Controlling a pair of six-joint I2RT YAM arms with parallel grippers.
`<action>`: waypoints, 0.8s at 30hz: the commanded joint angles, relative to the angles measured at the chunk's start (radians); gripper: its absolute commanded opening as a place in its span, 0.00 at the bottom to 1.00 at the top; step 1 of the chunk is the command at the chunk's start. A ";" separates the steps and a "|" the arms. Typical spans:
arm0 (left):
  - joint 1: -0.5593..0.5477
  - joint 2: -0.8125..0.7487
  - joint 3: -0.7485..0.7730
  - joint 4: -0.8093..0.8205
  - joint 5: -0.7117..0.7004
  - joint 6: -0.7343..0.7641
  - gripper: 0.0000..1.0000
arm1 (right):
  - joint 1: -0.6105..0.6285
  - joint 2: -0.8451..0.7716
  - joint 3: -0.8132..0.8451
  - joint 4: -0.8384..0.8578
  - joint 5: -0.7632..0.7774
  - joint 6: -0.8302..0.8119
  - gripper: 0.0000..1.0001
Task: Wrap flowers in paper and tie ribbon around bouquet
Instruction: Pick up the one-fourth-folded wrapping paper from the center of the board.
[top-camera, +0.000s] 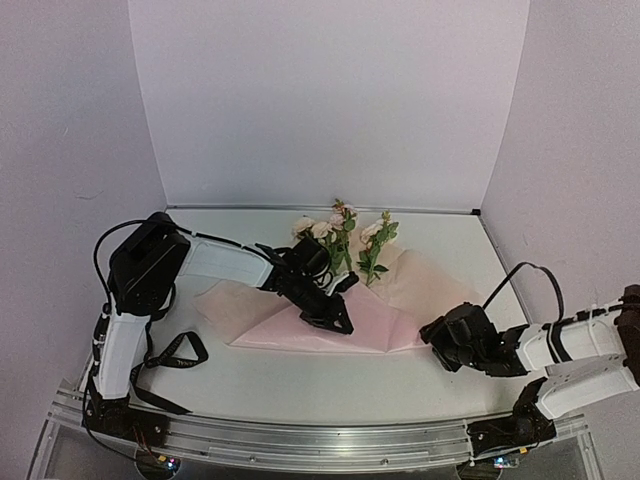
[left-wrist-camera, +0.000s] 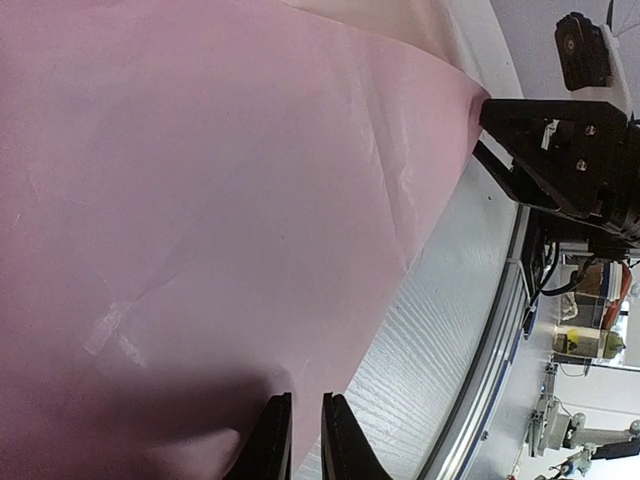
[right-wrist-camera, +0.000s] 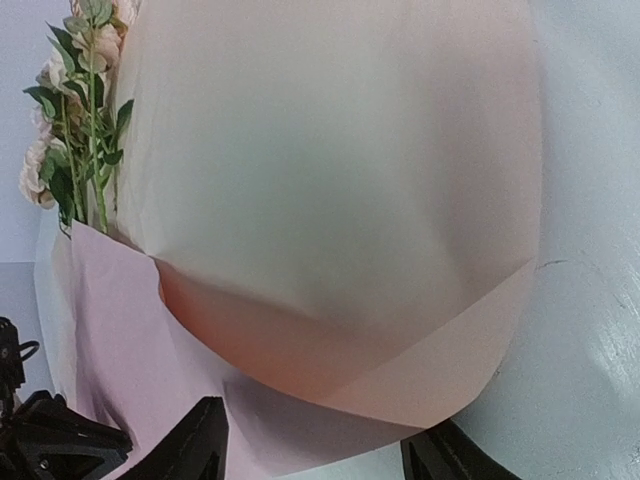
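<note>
White tabletop (top-camera: 300, 385), matte and faintly ribbed up close, boxed in by plain pale walls (top-camera: 330, 100) at the back and both sides. Aluminium rail (top-camera: 320, 435) along the bottom edge of the overhead view. Blurred workshop clutter past the table edge, lower right of the left wrist view.

Pink paper (top-camera: 390, 320) spread and folded at frame centre. Flowers (top-camera: 340, 235) just above it, stems running under the fold. Black ribbon (top-camera: 175, 350) looped at lower left beside the left arm.

Left gripper (top-camera: 338, 318) down on the paper's near fold, closed to a slit, the sheet's edge beneath it. Right gripper (top-camera: 432, 335) at the paper's right corner, spread wide, clasping nothing.
</note>
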 joint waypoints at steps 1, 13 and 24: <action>0.002 0.019 0.057 -0.017 -0.017 0.020 0.12 | -0.004 -0.013 -0.079 0.031 0.050 0.056 0.57; 0.005 0.061 0.113 -0.040 -0.028 0.029 0.12 | -0.003 -0.074 -0.093 0.046 0.076 -0.024 0.10; 0.007 0.106 0.145 -0.027 -0.032 0.021 0.11 | 0.061 -0.187 0.058 -0.181 0.143 -0.193 0.00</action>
